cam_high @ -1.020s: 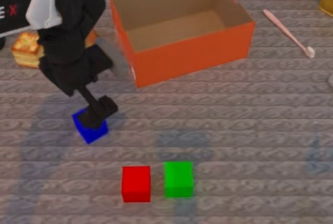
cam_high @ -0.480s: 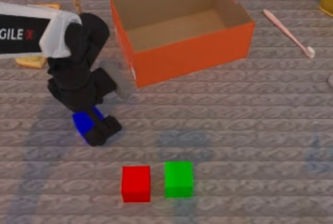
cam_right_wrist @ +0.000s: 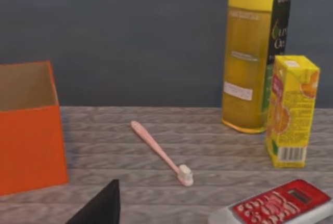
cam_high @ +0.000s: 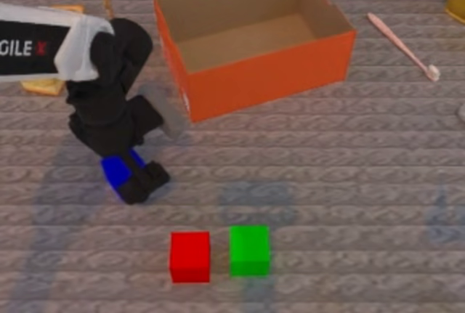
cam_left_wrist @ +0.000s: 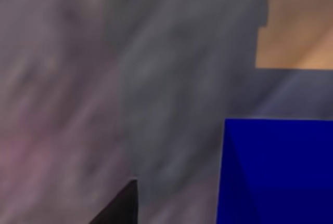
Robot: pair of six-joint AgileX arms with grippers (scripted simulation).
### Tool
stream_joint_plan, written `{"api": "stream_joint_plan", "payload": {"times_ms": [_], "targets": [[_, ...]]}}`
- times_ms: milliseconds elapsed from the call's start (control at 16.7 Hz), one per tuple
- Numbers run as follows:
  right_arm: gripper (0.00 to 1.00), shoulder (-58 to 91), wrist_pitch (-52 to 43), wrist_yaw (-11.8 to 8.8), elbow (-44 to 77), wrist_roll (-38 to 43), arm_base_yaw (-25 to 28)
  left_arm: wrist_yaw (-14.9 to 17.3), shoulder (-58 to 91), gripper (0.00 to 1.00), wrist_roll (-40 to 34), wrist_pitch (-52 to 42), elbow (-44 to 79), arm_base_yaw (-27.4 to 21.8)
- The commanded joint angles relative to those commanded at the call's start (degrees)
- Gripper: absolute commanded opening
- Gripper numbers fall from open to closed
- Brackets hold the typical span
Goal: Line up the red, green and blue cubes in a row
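Observation:
The blue cube (cam_high: 116, 170) lies at the table's left, mostly covered by my left gripper (cam_high: 131, 179), which is lowered over it. In the left wrist view the blue cube (cam_left_wrist: 276, 172) fills one side, and one dark finger (cam_left_wrist: 125, 206) stands apart from it with bare table between, so the gripper is open. The other finger is hidden. The red cube (cam_high: 190, 256) and green cube (cam_high: 250, 250) sit side by side near the front edge with a narrow gap between them. My right gripper (cam_right_wrist: 166, 219) is parked out of the top view and looks open, with only one finger (cam_right_wrist: 104, 206) showing.
A large open orange box (cam_high: 269, 77) stands behind the cubes. Toast (cam_high: 43, 84) lies at the far left behind my left arm. A pink toothbrush (cam_high: 403, 44), a yellow bottle (cam_right_wrist: 255, 52), a juice carton (cam_right_wrist: 289, 109) and a red calculator (cam_right_wrist: 281, 203) lie at the right.
A second ago my left gripper was higher with its fingers above the blue cube. It has since come down over the cube, and nothing has moved in the last half second.

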Motion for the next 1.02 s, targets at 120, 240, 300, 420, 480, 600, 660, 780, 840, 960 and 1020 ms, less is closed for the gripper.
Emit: {"api": "stream_joint_plan", "payload": {"times_ms": [120, 240, 300, 420, 480, 600, 660, 780, 840, 960, 1020], "targets": [[1.0, 0.0, 0.0, 0.0, 0.0, 0.0, 0.0, 0.0, 0.0, 0.4, 0.0, 0.0, 0.0, 0.0], [1.0, 0.0, 0.0, 0.0, 0.0, 0.0, 0.0, 0.0, 0.0, 0.25, 0.0, 0.0, 0.0, 0.0], [1.0, 0.0, 0.0, 0.0, 0.0, 0.0, 0.0, 0.0, 0.0, 0.17, 0.0, 0.0, 0.0, 0.0], [1.0, 0.0, 0.0, 0.0, 0.0, 0.0, 0.0, 0.0, 0.0, 0.02, 0.0, 0.0, 0.0, 0.0], [1.0, 0.0, 0.0, 0.0, 0.0, 0.0, 0.0, 0.0, 0.0, 0.0, 0.0, 0.0, 0.0, 0.0], [1.0, 0.0, 0.0, 0.0, 0.0, 0.0, 0.0, 0.0, 0.0, 0.0, 0.0, 0.0, 0.0, 0.0], [1.0, 0.0, 0.0, 0.0, 0.0, 0.0, 0.0, 0.0, 0.0, 0.0, 0.0, 0.0, 0.0, 0.0], [1.0, 0.0, 0.0, 0.0, 0.0, 0.0, 0.0, 0.0, 0.0, 0.0, 0.0, 0.0, 0.0, 0.0], [1.0, 0.0, 0.0, 0.0, 0.0, 0.0, 0.0, 0.0, 0.0, 0.0, 0.0, 0.0, 0.0, 0.0], [1.0, 0.0, 0.0, 0.0, 0.0, 0.0, 0.0, 0.82, -1.81, 0.0, -0.48, -1.07, 0.53, -0.15], [1.0, 0.0, 0.0, 0.0, 0.0, 0.0, 0.0, 0.82, -1.86, 0.0, -0.48, -1.26, 0.67, -0.14]]}}
